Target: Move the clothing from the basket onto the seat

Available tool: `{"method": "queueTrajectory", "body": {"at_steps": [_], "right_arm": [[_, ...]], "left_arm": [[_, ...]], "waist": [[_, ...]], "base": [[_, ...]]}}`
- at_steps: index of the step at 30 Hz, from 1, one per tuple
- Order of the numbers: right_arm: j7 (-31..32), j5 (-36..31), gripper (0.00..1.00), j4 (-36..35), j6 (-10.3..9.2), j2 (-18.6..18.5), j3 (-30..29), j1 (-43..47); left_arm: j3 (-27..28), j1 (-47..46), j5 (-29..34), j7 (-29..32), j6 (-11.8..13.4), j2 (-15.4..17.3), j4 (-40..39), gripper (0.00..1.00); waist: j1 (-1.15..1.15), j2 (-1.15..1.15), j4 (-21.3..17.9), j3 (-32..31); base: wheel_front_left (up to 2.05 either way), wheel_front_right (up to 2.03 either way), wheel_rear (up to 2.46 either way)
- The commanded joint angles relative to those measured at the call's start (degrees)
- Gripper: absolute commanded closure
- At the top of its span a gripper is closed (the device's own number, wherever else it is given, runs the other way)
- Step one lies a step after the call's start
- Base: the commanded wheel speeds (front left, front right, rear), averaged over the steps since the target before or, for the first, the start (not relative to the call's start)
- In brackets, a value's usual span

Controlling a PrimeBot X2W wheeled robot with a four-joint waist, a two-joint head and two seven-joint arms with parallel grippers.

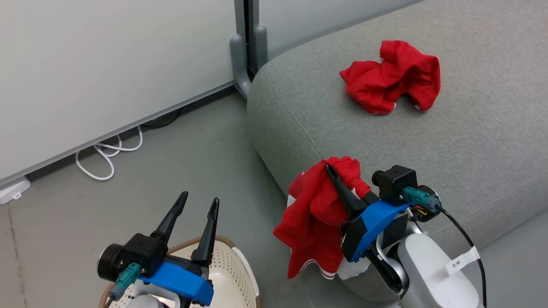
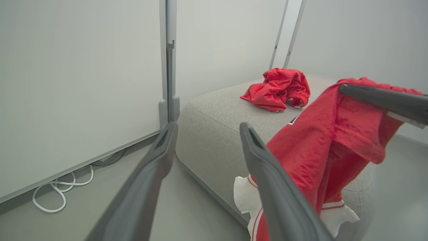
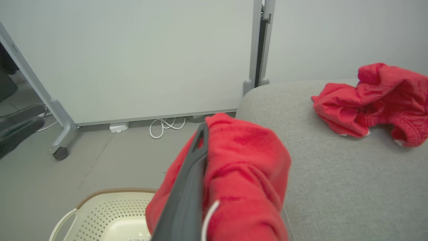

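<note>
Pinching red top (image 1: pixel 314 214), R gripper (image 1: pixel 330 170) by seat (image 1: pixel 428 149)

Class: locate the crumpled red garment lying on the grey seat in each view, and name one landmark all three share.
Head view: red garment upper right, on the seat.
Left wrist view: red garment above centre, slightly right.
Right wrist view: red garment at the right edge.
Shared landmark: grey panel post by the seat's corner.

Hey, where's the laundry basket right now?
The basket sits on the floor at the bottom left of the head view, below the open left gripper, left of the seat and the red garment hanging from the right gripper.
</note>
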Motion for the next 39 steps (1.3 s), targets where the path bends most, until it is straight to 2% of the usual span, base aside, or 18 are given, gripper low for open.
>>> {"method": "queueTrajectory", "body": {"at_steps": [1,18,25,28,39], "right_arm": [[-0.38,-0.25,1.00,-0.49,0.03,-0.02,-0.09,0.65],[0.40,-1.92,1.00,-1.37,0.03,-0.02,-2.18,-0.39],[1.23,-3.63,1.00,-2.63,0.03,-0.17,-6.30,-8.37],[2.61,-3.50,1.00,-3.23,0.02,-1.64,-8.96,-13.62],[7.36,-3.57,1.00,-5.16,0.02,-12.39,-16.73,-34.03]], "left_arm": [[0.30,-0.91,0.07,-0.15,-0.05,0.34,-0.35,0.00],[-0.87,-0.69,-0.32,-0.15,-0.06,0.43,-0.34,0.00],[0.42,-1.78,0.90,-0.15,-0.06,0.34,-2.06,0.00],[0.65,-2.87,1.39,-0.15,-0.06,0.51,-3.03,0.00],[1.29,-7.49,2.88,-0.15,-0.07,3.95,-7.11,0.00]], "waist": [[0.00,0.00,-0.74,0.56],[0.00,0.00,-0.70,0.87],[0.00,0.00,-0.22,4.43],[0.00,0.00,0.51,7.02],[0.00,0.00,1.78,18.05]], "base": [[0.00,0.00,0.00],[0.00,0.00,0.00],[0.00,0.00,0.00],[0.00,0.00,0.00],[0.00,0.00,0.00]]}}
